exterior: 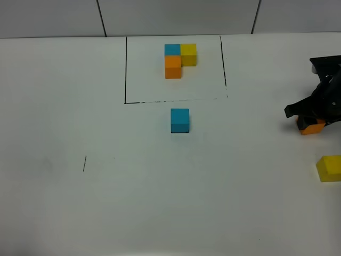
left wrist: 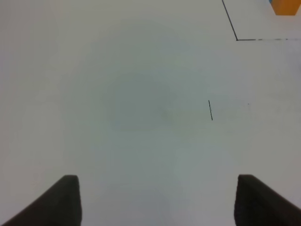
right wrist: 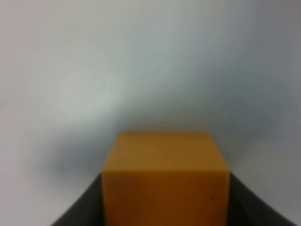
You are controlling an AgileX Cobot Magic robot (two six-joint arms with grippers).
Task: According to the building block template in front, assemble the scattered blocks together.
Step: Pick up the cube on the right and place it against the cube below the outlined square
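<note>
Table point(exterior: 106, 202), seen from above. The template point(exterior: 180, 60), an L of blue, yellow and orange cubes, lies near the middle of the far edge, inside a thin black frame point(exterior: 126, 69). The loose blue cube point(exterior: 179, 120) stands just outside the frame's near line, about the table's centre and apart from the other loose cubes. The right jaws are closed on the orange cube point(exterior: 311, 127) near the right edge, a dark finger point(right wrist: 84, 207) pressed to each side of it. Whether it rests on the table cannot be told. The yellow cube point(exterior: 329, 168) sits at the right edge, nearer the front and clear of the orange one. The left jaws stand open with nothing between them, over bare table near a short pen mark point(left wrist: 210, 110) on the left side.
</note>
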